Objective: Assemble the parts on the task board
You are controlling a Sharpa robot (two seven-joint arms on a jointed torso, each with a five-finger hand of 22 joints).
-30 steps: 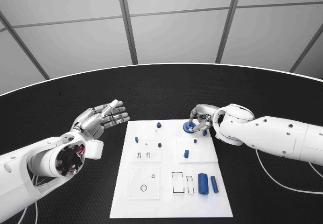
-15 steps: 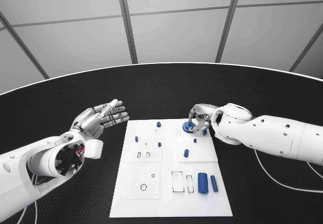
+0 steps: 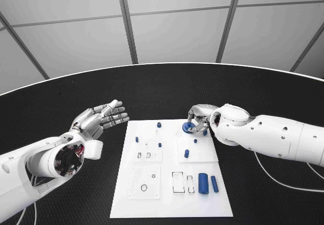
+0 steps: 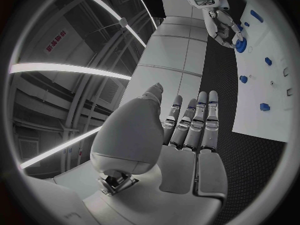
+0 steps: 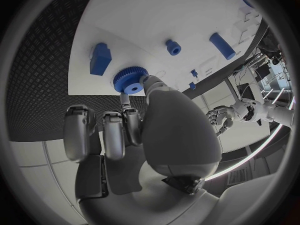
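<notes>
Gear gripped in place, axis upright

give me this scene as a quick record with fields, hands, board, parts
left robot hand: raised beside the board's left edge, fingers apart, holds nothing
right robot hand: at the board's far right corner, fingertips on the blue gear
blue gear: toothed disc with a centre hole, on the board
task board: white plate in the middle of the black table
blue cylinder: lying near the board's near right part, a slimmer blue rod beside it
small blue pegs: scattered over the board's far half
</notes>
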